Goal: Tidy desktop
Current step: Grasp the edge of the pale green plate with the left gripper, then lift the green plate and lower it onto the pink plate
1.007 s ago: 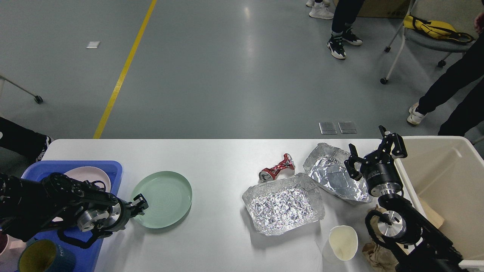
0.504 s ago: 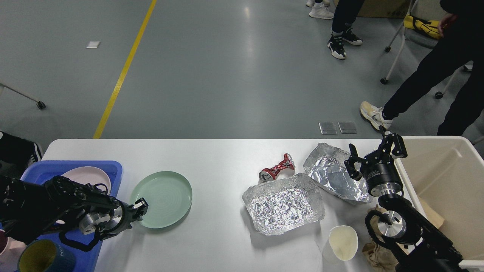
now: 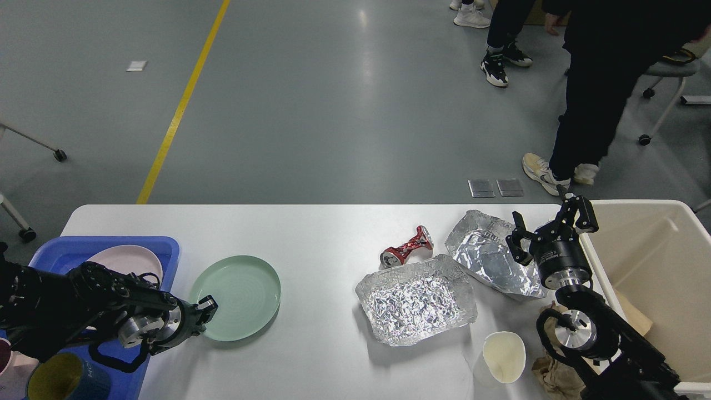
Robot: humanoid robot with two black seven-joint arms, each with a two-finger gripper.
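The white desktop point(image 3: 322, 233) fills the lower half of the head view. My left gripper point(image 3: 204, 312) is closed on the near-left rim of a pale green plate point(image 3: 239, 294) lying on the desktop beside the blue tray point(image 3: 166, 247). My right gripper point(image 3: 550, 230) is open and empty, with its fingers spread over the right end of the far foil tray point(image 3: 486, 250), next to the cream bin point(image 3: 655, 261). A second crumpled foil tray point(image 3: 416, 300), a crushed red can point(image 3: 407, 247) and a white paper cup point(image 3: 502, 356) lie on the right half.
The blue tray holds a pink plate point(image 3: 125, 258), and a dark mug with a yellow inside point(image 3: 58, 378) sits at its near end. Crumpled brown paper point(image 3: 555, 372) lies by my right arm. People stand on the grey floor beyond the far right edge.
My left gripper has closed on the green plate's rim, and the plate has shifted slightly left and toward me. The right arm has not moved. A person has walked across the background.
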